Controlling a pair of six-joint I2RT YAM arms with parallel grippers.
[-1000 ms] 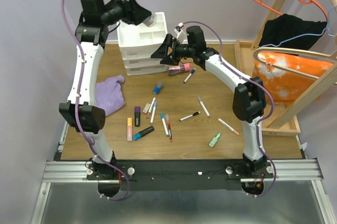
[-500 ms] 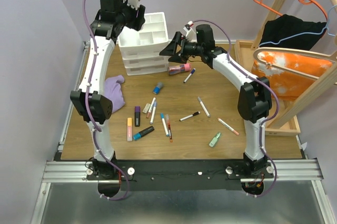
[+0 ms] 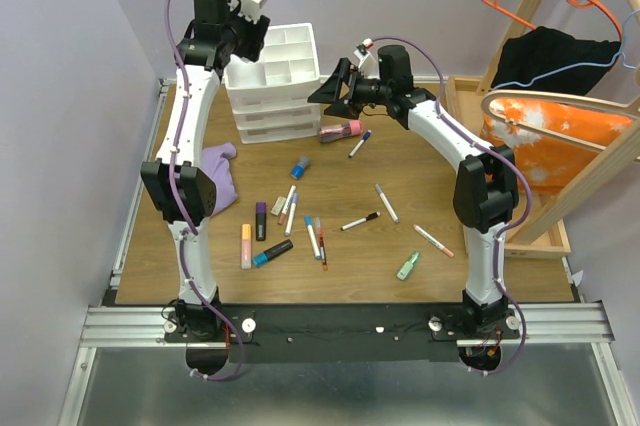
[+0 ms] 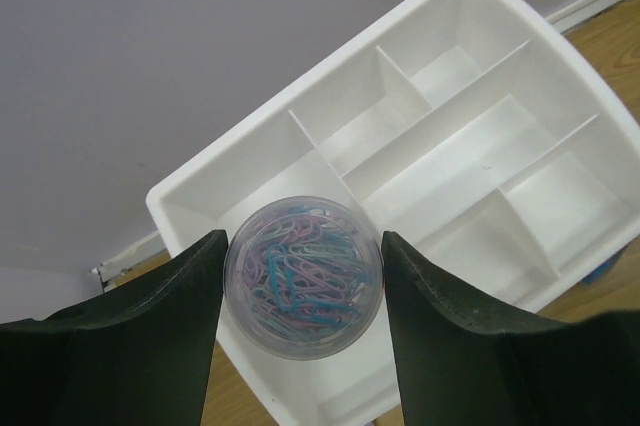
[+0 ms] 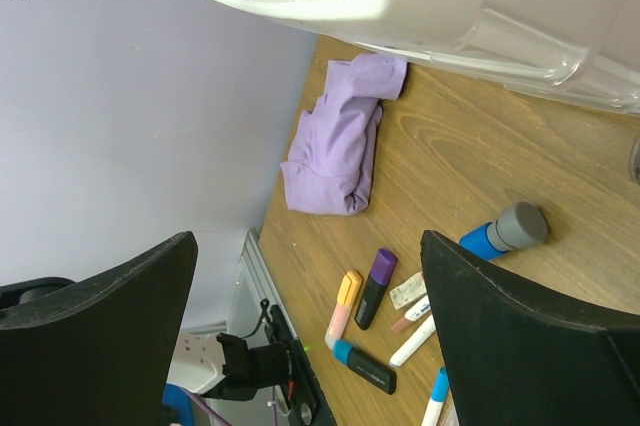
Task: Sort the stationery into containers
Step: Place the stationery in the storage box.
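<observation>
My left gripper (image 4: 303, 291) is shut on a clear round tub of coloured paper clips (image 4: 303, 268), held above the back-left corner of the white organiser (image 4: 470, 146), whose divided top compartments show empty. In the top view the left gripper (image 3: 248, 34) hangs over the organiser (image 3: 272, 86) and hides the tub. My right gripper (image 3: 335, 88) hovers open beside the organiser's right side, nothing between its fingers (image 5: 530, 346). Pens and highlighters lie loose on the table: a purple-capped one (image 3: 261, 219), an orange one (image 3: 246, 244), a blue marker (image 3: 300, 166), a white pen (image 3: 385, 202).
A purple cloth (image 3: 212, 178) lies left of the organiser. A pink item (image 3: 341, 130) rests at the drawers' foot. A wooden frame with hangers and an orange cloth (image 3: 545, 146) stands at the right. A small green item (image 3: 407, 266) lies near the front right.
The left arm has moved down, carrying the tub left toward the organiser's back-left corner. The right gripper has moved slightly right and stayed open.
</observation>
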